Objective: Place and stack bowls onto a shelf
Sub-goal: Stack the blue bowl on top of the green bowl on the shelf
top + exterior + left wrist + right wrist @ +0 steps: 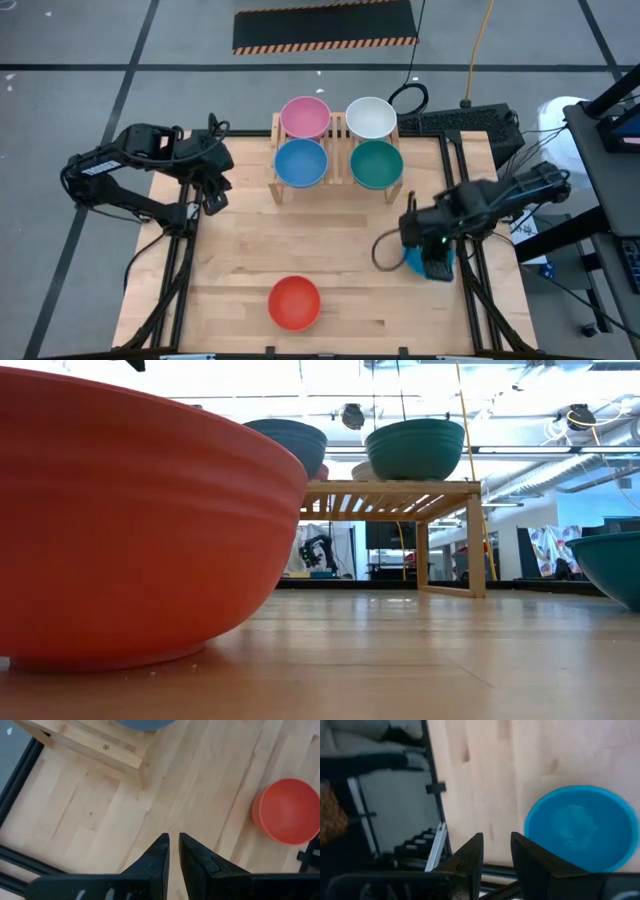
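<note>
Honestly, my biggest worry is the right gripper (428,262) at four o'clock on the table (250,250): its fingers stand slightly parted and hold nothing, and the teal-blue bowl (576,827) sits just beside them near the table's edge. A careless descent could nudge that bowl off the edge.

Next, the shelf (338,162) at twelve o'clock already carries four bowls, pink (304,117), white (371,117), blue (301,162) and green (376,164), each empty as far as I see. Anything further must nest inside one of them, and a tilted drop could tip it.

Smaller concern: the red bowl (294,302) lies empty at six o'clock, well apart from both arms. My left gripper (214,185) waits at nine o'clock, fingers nearly together, holding nothing.
</note>
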Robot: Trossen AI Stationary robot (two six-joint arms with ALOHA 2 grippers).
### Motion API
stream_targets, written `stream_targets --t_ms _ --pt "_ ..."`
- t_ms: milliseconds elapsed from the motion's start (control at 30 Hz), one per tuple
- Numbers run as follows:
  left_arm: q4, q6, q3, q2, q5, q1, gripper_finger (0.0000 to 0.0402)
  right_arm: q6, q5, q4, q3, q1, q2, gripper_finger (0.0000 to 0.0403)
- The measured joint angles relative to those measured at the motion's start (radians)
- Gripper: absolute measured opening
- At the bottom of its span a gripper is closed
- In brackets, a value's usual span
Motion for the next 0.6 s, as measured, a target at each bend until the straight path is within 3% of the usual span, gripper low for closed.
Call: stream_targets --t_ms 200,333,600 --pt "0.000 0.032 0.000 0.000 0.000 0.000 0.0046 -0.008 0.083 -0.055 -0.006 0.056 0.089 0.0091" --pt "0.000 0.048 0.000 0.000 0.000 0.000 0.0046 -0.005 0.074 -0.077 -0.060 0.073 0.122 0.0091" --pt "0.000 0.067 0.000 0.000 0.000 0.000 0.0046 0.049 0.018 0.142 -0.262 0.080 0.097 0.0091"
